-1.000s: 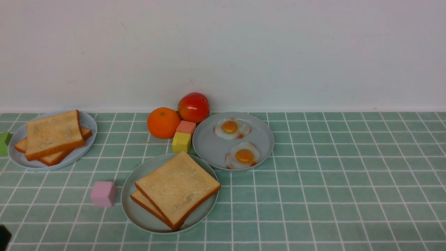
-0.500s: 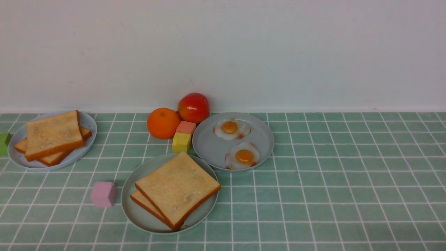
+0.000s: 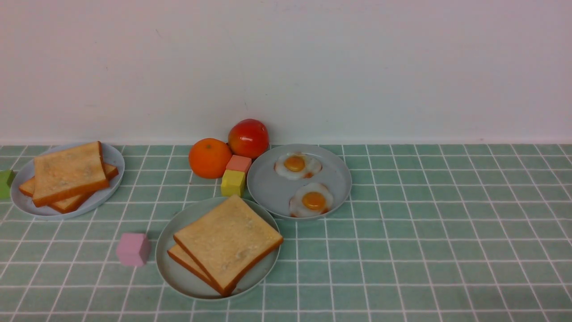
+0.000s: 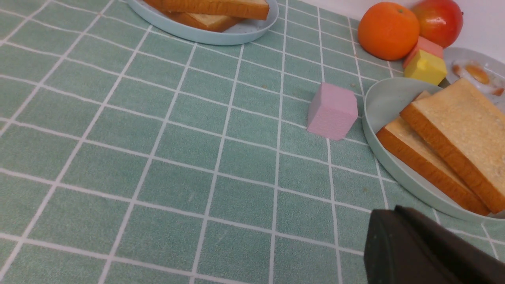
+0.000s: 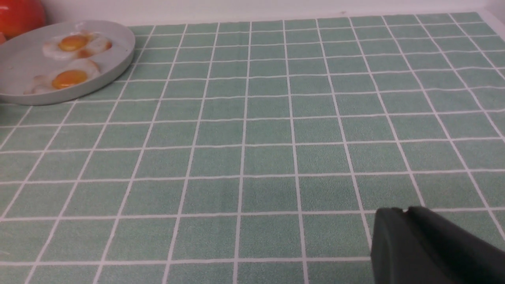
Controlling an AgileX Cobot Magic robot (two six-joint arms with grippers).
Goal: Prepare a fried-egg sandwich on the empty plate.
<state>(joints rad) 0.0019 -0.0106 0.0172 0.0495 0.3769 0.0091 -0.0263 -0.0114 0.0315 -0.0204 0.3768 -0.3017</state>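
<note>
The pale mint-green plate [image 3: 166, 264] sits front and centre, no longer empty: two golden toast slices lie stacked on it, the upper one [image 3: 228, 240] skewed over the lower one [image 3: 180, 258]. No egg shows between them. Neither gripper appears in the front view. In the left wrist view my left gripper [image 4: 388, 213] is shut and empty, low over the tiles just short of that plate's rim [image 4: 378, 118]. In the right wrist view my right gripper [image 5: 404, 210] has its fingers pressed together, holding nothing, over bare tiles well away from the egg plate [image 5: 19, 63].
A grey plate [image 3: 272, 188] behind the mint one holds two fried eggs [image 3: 297, 164] [image 3: 311, 200]. Another plate [image 3: 112, 157] at far left carries two toast slices. An orange [image 3: 209, 157], a red fruit [image 3: 248, 137], and salmon [image 3: 238, 163], yellow [image 3: 233, 182], pink [image 3: 132, 248] and green [image 3: 5, 183] cubes stand around.
A dark bit of the left arm at the front view's lower left corner has slipped out of sight. Plates, toast and eggs have not moved.
</note>
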